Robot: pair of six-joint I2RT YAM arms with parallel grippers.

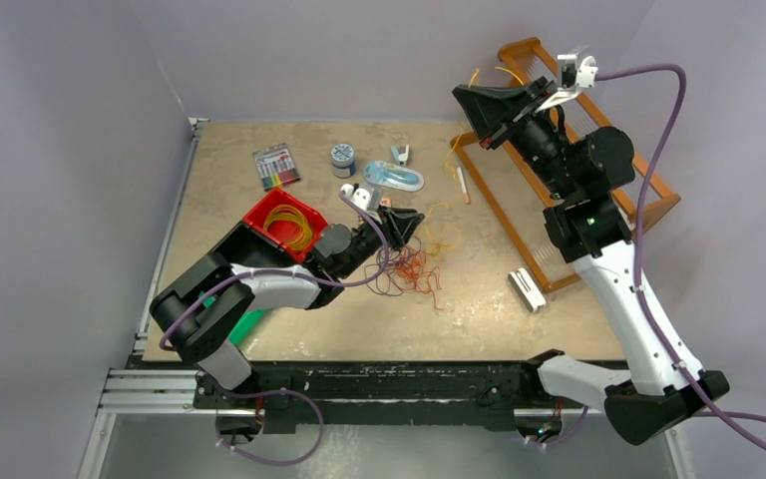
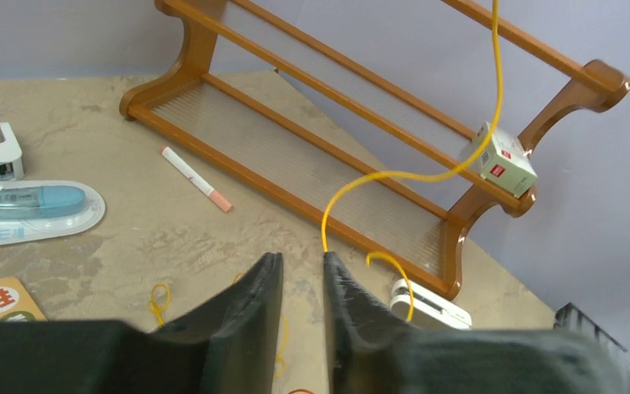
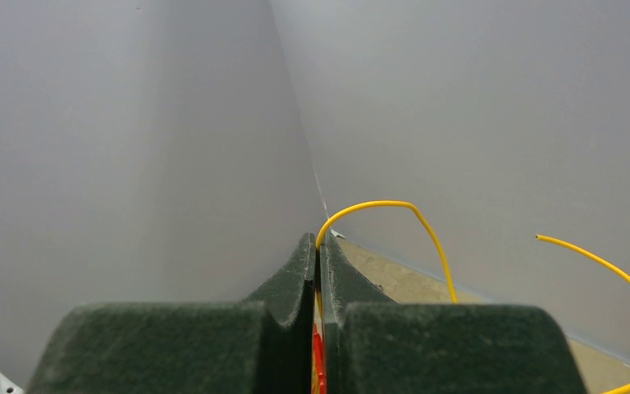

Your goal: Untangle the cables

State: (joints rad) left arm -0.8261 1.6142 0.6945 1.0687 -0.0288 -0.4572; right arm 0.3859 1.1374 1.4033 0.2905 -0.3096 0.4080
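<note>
Right tool (image 3: pixel 318 246) pinching yellow cable (image 3: pixel 377 203), hovering above wooden rack (image 2: pixel 187 57); left tool (image 2: pixel 303 263) standing slightly spread, cable's lower end reaching its gap.

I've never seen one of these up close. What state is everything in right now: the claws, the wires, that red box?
Right gripper: shut on the yellow cable, raised high.
Left gripper: jaws narrowly apart, well above the table.
Yellow cable: lifted, arcing through the air to the left gripper's tips.
Tangle: orange and purple cables, lying knotted on the table.
Red bin: open, yellow loops inside.
Wooden rack: upright.
</note>
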